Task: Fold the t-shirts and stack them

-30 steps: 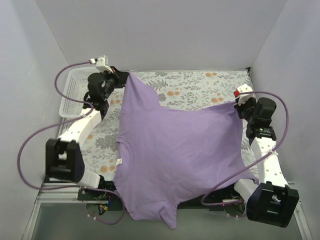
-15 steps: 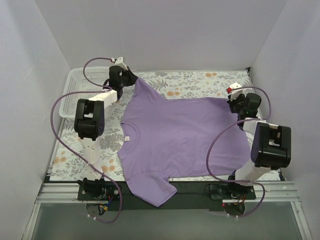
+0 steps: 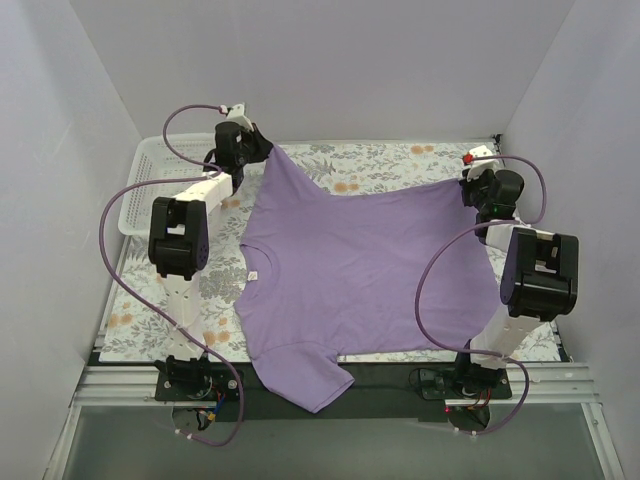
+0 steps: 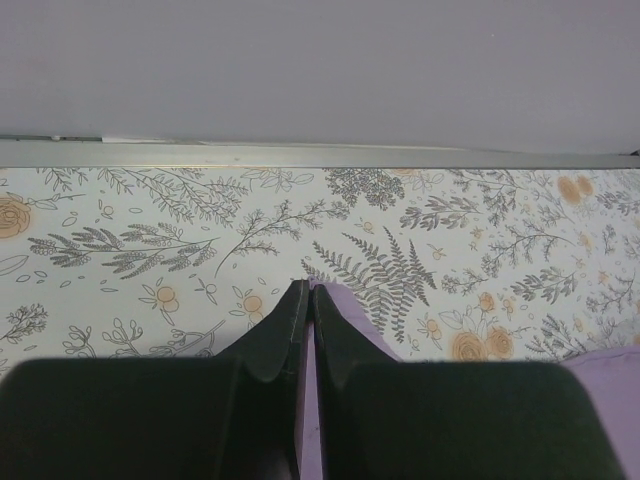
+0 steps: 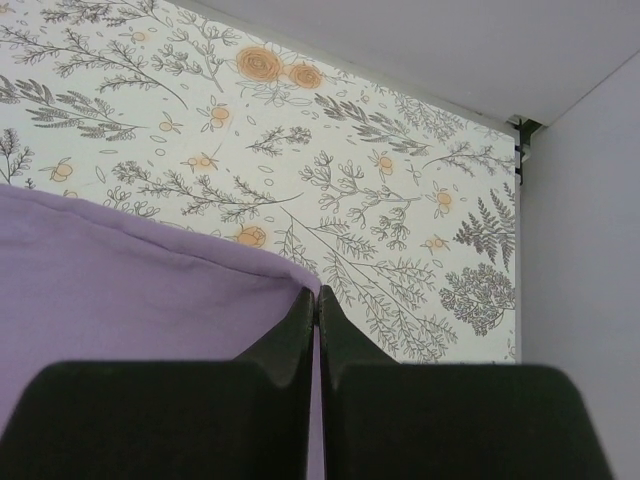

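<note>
The lavender-purple t-shirt (image 3: 350, 265) lies spread over the floral table, its near sleeve hanging over the front edge; a small white neck label (image 3: 254, 277) shows at the collar on the left. My left gripper (image 3: 262, 152) is shut on the shirt's far left corner (image 4: 345, 305) at the back of the table. My right gripper (image 3: 470, 188) is shut on the far right corner (image 5: 150, 270). In both wrist views purple cloth shows between the closed fingers. The hem between the two grippers is stretched.
A white mesh basket (image 3: 140, 185) stands at the back left, beside the left arm. The floral cloth (image 3: 400, 160) covers the table up to the back wall. Purple cables loop around both arms. The grey side walls stand close on both sides.
Both arms have reached farther back and down, carrying the shirt's corners toward the back of the table. The shirt went from hanging spread out to lying spread and pulled taut.
</note>
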You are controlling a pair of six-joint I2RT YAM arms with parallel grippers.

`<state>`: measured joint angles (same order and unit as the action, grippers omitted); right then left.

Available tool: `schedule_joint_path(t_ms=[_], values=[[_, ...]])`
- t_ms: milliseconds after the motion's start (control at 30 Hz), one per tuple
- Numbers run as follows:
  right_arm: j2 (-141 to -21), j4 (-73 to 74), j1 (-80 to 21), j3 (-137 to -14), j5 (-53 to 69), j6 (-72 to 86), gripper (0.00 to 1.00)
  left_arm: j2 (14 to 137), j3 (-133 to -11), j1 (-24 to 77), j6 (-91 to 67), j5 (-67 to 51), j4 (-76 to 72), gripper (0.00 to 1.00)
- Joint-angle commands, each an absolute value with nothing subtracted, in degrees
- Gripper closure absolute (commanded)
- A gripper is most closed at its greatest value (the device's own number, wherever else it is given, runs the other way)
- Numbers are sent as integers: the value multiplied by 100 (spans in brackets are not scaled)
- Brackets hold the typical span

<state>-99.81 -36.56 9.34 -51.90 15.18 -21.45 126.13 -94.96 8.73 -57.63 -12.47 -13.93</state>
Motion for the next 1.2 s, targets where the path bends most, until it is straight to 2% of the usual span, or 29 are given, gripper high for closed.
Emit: schedule_joint_path(t_ms=[0,867,1167], values=[[-10081,-3964,958,-5432,1600,-1872,99,12182,-9536,809,-5625,-1230,-1389,100],[-9791,-3366,1424,-5195,2891,-1503,99,10161,-7366,756,-5792,-2689,-1775,100],[-9607,-3322,1635,-5089,2971,-1450,99,9414,-6751,756,-5590,-2689,-1635,100]])
